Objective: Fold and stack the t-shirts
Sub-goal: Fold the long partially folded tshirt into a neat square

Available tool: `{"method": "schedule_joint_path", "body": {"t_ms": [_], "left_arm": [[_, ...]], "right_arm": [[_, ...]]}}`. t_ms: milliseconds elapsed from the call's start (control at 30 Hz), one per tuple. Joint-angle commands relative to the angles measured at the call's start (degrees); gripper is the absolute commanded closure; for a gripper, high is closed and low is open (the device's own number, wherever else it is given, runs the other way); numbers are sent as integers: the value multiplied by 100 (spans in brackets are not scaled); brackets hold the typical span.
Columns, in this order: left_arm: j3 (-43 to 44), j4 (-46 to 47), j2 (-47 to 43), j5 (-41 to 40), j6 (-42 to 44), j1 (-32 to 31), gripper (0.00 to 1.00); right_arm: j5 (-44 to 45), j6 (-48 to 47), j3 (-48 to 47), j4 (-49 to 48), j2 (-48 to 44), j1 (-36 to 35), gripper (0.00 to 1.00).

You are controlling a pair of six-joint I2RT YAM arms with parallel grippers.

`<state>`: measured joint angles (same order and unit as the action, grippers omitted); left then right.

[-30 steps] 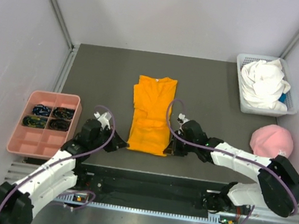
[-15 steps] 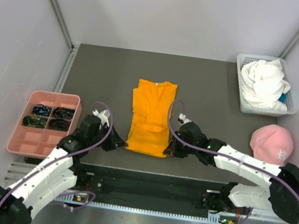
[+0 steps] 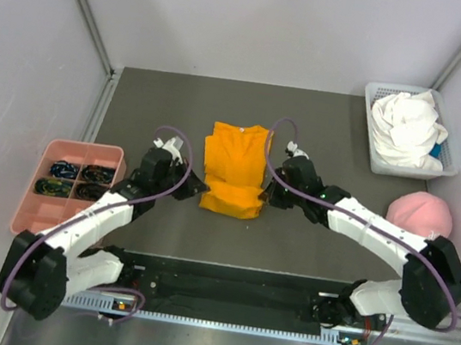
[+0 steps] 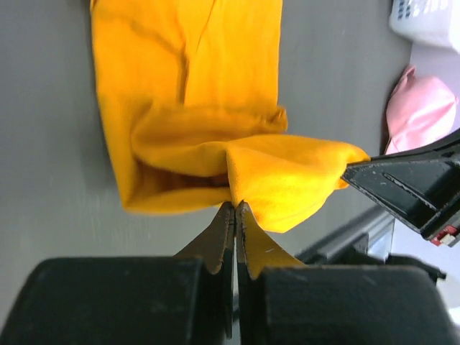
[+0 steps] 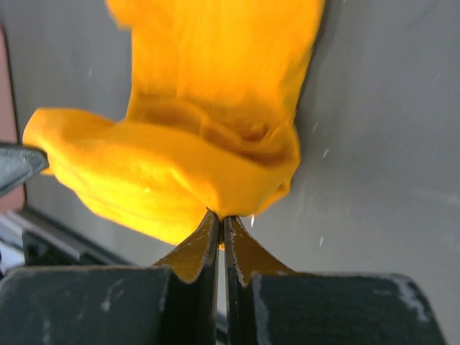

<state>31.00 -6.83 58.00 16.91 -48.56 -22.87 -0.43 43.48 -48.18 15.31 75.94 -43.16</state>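
Both arms reach inward; left claw and right claw pinch shut on bright orange cotton t-shirt, hem bunched between them.

Robot lab test cell, not a home. Plain grey panel walls box in a dark tabletop. Slotted aluminium rail along the near edge, two cabled robot arms mounted there. Staged props: pink compartment tray, white plastic basket.
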Motion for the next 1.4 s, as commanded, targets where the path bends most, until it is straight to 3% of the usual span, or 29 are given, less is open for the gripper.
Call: {"method": "schedule_joint_path", "body": {"t_ms": [0, 200, 500, 867, 1167, 1267, 1300, 1333, 1367], "left_arm": [[581, 1315, 632, -573, 259, 55, 100], [1416, 2062, 1854, -671, 435, 274, 100], [2541, 2782, 3717, -136, 575, 802, 100], [3306, 3082, 4615, 155, 531, 951, 100], [3597, 3328, 5098, 366, 426, 1074, 100], [3649, 3337, 5204, 357, 417, 1110, 89], [3693, 3337, 5282, 340, 417, 1136, 81], [3728, 3320, 5335, 348, 417, 1153, 58], [3807, 3294, 5423, 331, 408, 1197, 51]], "right_arm": [[-88, -375, -691, -520, 517, 430, 100], [-458, -709, -1588, -740, 1580, 905, 100], [-827, -833, -2616, -933, 2626, 1441, 100], [-1231, -921, -3758, -776, 3523, 1872, 100], [-1442, -903, -4129, -801, 4007, 1986, 100], [-1478, -877, -4173, -810, 4113, 2030, 100], [-1487, -877, -4173, -836, 4148, 2048, 83], [-1487, -877, -4164, -854, 4165, 2065, 72], [-1443, -877, -4147, -872, 4148, 2109, 61]]}}
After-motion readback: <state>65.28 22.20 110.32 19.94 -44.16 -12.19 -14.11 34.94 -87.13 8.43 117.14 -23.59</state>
